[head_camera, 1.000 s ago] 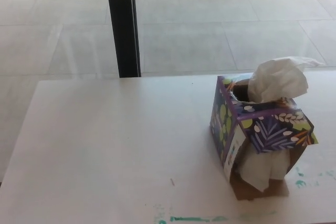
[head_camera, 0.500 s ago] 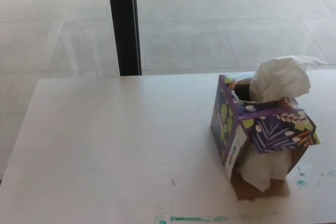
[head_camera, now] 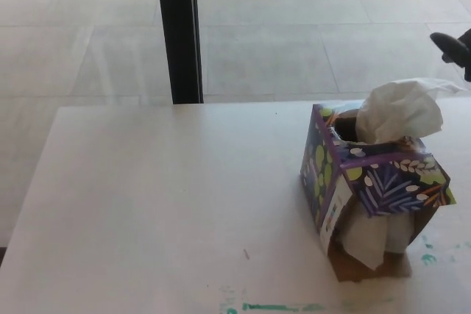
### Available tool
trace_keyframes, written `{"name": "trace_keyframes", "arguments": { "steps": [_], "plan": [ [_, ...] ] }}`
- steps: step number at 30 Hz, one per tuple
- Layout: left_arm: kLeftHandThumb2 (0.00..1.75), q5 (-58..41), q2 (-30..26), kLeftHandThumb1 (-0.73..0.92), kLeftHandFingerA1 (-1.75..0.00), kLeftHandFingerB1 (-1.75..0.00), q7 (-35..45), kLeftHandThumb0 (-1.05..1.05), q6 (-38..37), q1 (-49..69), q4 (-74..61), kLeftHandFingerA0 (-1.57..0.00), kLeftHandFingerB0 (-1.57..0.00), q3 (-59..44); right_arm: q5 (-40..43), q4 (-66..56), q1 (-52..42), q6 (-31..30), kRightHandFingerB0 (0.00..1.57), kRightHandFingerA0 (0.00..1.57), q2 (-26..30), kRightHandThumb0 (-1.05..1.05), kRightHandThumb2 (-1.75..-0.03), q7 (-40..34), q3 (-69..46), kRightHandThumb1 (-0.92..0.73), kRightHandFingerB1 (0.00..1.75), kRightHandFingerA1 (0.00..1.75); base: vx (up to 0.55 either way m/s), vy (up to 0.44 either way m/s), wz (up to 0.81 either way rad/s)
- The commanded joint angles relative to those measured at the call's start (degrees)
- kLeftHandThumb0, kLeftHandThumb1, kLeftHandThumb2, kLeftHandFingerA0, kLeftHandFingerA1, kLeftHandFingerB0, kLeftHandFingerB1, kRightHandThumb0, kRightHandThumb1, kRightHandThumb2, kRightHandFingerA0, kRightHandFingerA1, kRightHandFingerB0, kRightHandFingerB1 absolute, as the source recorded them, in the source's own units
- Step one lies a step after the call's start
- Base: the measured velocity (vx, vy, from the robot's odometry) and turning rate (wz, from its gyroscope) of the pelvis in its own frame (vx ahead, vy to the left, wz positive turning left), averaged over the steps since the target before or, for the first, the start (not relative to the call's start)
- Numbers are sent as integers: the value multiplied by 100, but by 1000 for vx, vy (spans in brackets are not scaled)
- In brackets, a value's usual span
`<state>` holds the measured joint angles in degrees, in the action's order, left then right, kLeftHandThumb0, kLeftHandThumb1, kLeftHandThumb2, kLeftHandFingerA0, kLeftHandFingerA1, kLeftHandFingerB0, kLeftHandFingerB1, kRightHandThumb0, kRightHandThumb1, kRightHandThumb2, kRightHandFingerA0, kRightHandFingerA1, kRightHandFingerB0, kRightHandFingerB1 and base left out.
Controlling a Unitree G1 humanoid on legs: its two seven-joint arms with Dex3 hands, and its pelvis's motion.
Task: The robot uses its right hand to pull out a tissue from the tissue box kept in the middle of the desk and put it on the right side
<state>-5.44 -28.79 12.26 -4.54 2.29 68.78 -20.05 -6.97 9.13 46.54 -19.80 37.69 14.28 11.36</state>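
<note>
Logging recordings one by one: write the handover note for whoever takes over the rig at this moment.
Right robot hand: only dark fingertips show at the top right edge, above the box; open or shut cannot be told. Left robot hand: not in view.
Tissue box: on the white desk, right of centre, its side torn open with tissue showing there.
Tissue: standing out of the top opening, untouched.
Done: nothing.
Left: grasp the tissue, pull it out, lay it on the desk's right side.
</note>
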Motion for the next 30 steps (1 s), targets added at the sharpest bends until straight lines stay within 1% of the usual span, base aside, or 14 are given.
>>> {"name": "trace_keyframes", "arguments": {
  "steps": [1,2,3,4,5,7,8,9,13,18,21,23,28,30],
  "plan": [
    [100,-96,-121,90,-111,-97,52,-86,-100,32,49,-80,-53,-58,-984,877,859,-817,5,71,559,-89,-104,1373,956,-69,28,78,0,0,0],
    [100,-96,-121,90,-111,-97,52,-86,-100,32,49,-80,-53,-58,-975,893,875,-821,5,71,565,-89,-104,1374,976,-69,28,78,0,0,0],
    [101,-92,-136,90,-111,-97,74,-85,-131,63,-11,-80,-53,-50,-1349,1087,1014,-649,2,18,713,-88,-110,1611,1365,-70,16,60,0,0,0],
    [101,-92,-136,90,-111,-97,74,-85,-130,64,-12,-80,-53,-50,-1334,1112,1041,-655,2,18,720,-88,-110,1613,1401,-70,16,60,0,0,0],
    [101,-79,-137,90,-109,-96,66,-85,-145,66,-5,-79,-53,-39,-1285,1148,1073,-697,0,15,721,-93,-67,1662,1432,-90,19,60,0,0,0],
    [101,-75,-138,90,-109,-96,63,-85,-152,67,-3,-79,-53,-33,-1258,1190,1115,-721,0,15,725,-93,-67,1694,1478,-90,19,60,0,0,0],
    [101,-69,-147,91,-109,-96,78,-86,-175,82,-15,-79,-53,-26,-1404,1165,1198,-701,0,0,819,-92,-67,1968,1685,-88,21,27,0,0,0],
    [101,-45,-166,90,-108,-96,72,-85,-153,69,-11,-79,-54,-3,-1482,1225,1286,-697,1,0,814,-105,-114,2102,1828,-76,9,9,0,0,0],
    [101,-24,-162,89,-110,-98,101,-88,-207,58,-16,-83,-57,31,-1380,1141,1262,-590,13,0,823,-105,-110,2327,1893,-75,13,6,0,0,0],
    [103,-10,-142,89,-110,-98,135,-86,-202,53,-39,-80,-56,66,-1450,1002,1208,-573,3,0,814,-104,-110,2485,2021,-75,15,7,0,0,0],
    [105,12,-132,88,-109,-98,108,-88,-167,-11,-8,-80,-56,101,-1436,922,1118,-534,9,0,641,-105,-110,2290,1934,-75,20,6,0,0,0],
    [106,91,-145,88,-108,-98,67,-87,-200,-8,-42,-80,-57,198,-1351,932,1083,-572,11,0,421,-95,-108,2185,1800,-69,27,16,0,0,0],
    [105,30,-162,88,-107,-97,71,-87,-179,1,-63,-81,-56,216,-1437,1002,1077,-569,10,3,205,-95,-109,2260,1738,-69,22,24,0,0,0],
    [102,70,-154,90,-107,-96,48,-89,-273,16,-5,-83,-57,262,-1487,1013,1010,-145,11,1,222,-93,-109,2279,1761,-69,14,46,0,0,0]
  ]
}}
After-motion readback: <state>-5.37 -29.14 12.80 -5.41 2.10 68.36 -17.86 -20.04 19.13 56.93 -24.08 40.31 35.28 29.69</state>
